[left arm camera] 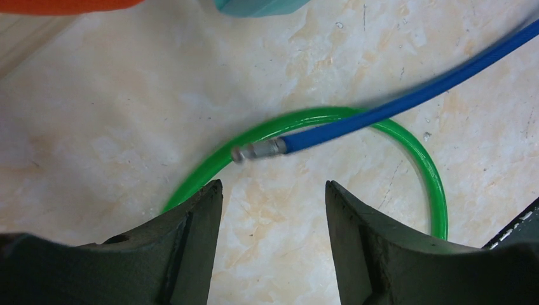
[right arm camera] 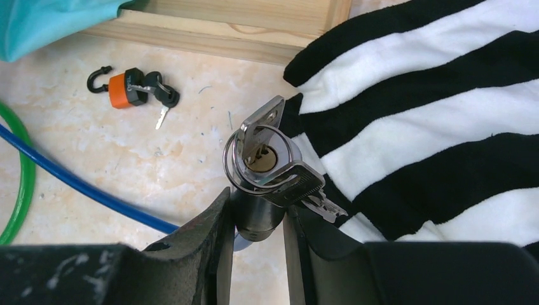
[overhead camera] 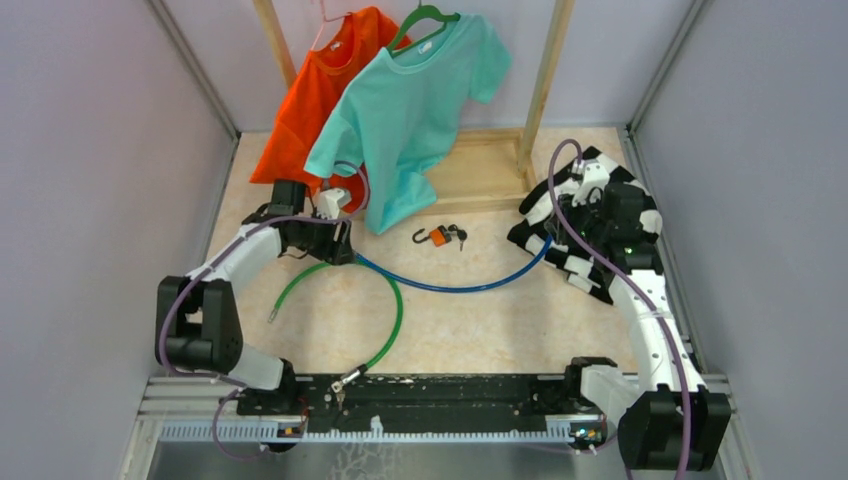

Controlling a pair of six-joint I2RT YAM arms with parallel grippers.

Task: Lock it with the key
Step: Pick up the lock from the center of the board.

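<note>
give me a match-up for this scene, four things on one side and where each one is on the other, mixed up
Things
1. blue cable tip
2. orange padlock
3. lock cylinder
4. striped cloth

Places
A. clamped between the fingers of the right gripper
B. lying near the wooden frame
C. by the curve of the green cable, in front of the open left gripper
D. spread over the right side of the table

Pairs: 1-C, 2-B, 3-A, 4-D
</note>
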